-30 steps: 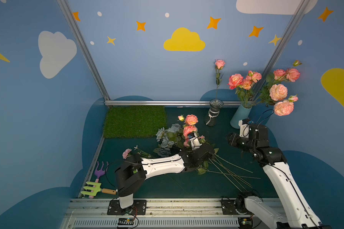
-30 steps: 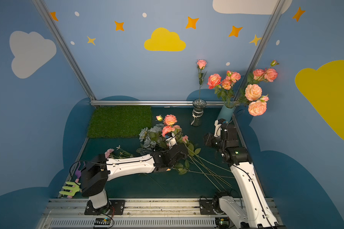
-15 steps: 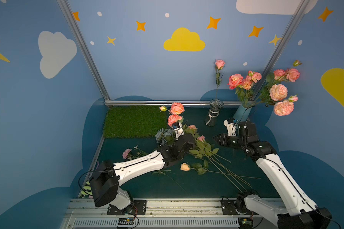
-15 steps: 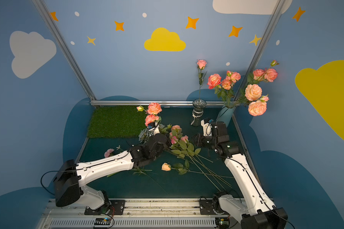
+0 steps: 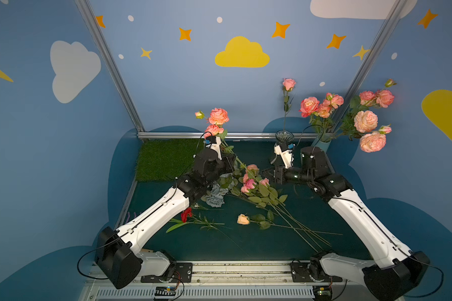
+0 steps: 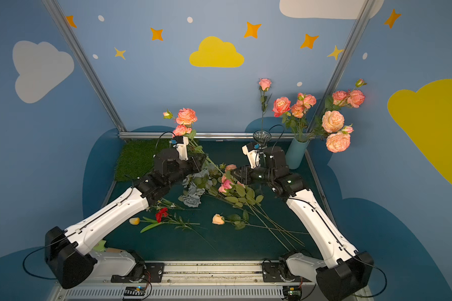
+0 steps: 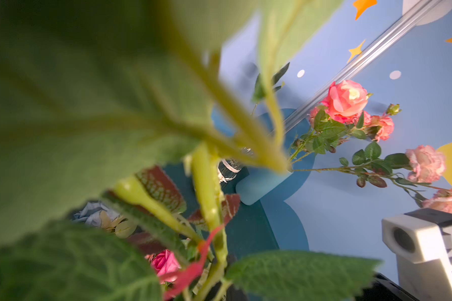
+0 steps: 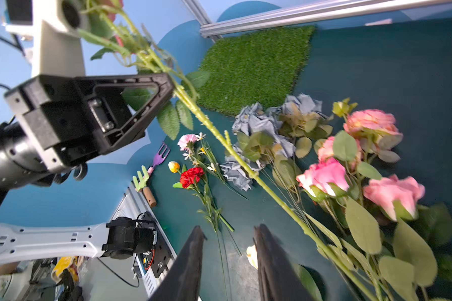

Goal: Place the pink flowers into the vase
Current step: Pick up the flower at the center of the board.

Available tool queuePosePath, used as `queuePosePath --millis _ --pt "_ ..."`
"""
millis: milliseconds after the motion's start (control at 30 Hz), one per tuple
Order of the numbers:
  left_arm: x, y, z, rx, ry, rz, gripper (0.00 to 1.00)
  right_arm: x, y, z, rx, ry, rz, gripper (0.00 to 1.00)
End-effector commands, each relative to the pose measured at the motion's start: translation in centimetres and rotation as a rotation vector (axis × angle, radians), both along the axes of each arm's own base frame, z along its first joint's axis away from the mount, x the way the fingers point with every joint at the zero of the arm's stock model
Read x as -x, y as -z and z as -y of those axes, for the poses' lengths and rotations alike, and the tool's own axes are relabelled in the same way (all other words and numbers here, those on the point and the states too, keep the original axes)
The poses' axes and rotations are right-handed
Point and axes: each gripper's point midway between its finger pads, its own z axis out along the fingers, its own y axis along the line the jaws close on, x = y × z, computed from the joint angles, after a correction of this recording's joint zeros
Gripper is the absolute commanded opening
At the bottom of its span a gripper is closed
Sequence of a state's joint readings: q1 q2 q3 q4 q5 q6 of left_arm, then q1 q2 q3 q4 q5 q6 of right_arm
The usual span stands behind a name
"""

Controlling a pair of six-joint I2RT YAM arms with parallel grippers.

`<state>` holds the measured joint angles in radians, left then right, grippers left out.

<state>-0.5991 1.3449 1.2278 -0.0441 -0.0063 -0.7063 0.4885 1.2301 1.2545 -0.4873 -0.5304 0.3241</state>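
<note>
Front: one peach rosebud (image 5: 243,219) and one red flower (image 5: 186,213) are lying flat. Mid-mat: about four coral-pink artificial roses (image 5: 251,179) are lying just beside the right gripper (image 8: 227,229), its black fingers (image 8: 191,260) standing apart, empty. The left gripper (image 8: 167,88) is clamping a two-bloom pink rose spray (image 5: 218,116) by its green stem (image 8: 209,122). Back: a clear glass vase (image 5: 284,136) is holding one pink rose (image 5: 289,84), and a pale-blue cylindrical vase (image 6: 296,153) about seven.

Scattered pink flowers (image 5: 248,183) and grey-blue flowers (image 5: 215,200) are crowding the worktop's (image 5: 193,246) middle, their stems fanning toward the front right corner. A grass mat (image 5: 165,159) is filling the back left corner; a glass vase (image 5: 284,136) and a blue vase (image 6: 296,154) are blocking the back right. Bare surface is lying open along the front edge.
</note>
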Motion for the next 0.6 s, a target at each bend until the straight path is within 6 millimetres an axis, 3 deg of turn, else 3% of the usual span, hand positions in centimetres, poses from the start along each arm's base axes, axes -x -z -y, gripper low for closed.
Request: queuePosePath --millis 0,133,467,567 --pt "2.1 -3.1 1.9 0.018 0.245 0.042 0.02 0.3 -2.2 -2.4 -0.012 -0.091 0.091 0.36" --pt "2.7 -4.2 1.9 0.013 0.320 0.038 0.02 -0.5 -2.0 -3.7 0.025 -0.112 0.096 0.35" --pt "3.4 -4.1 2.1 -0.025 0.392 0.022 0.02 -1.4 -1.4 -4.4 0.065 -0.124 0.099 0.34" --pt "3.4 -3.8 2.2 -0.033 0.400 0.019 0.02 -1.3 -1.2 -4.7 0.066 -0.135 0.098 0.25"
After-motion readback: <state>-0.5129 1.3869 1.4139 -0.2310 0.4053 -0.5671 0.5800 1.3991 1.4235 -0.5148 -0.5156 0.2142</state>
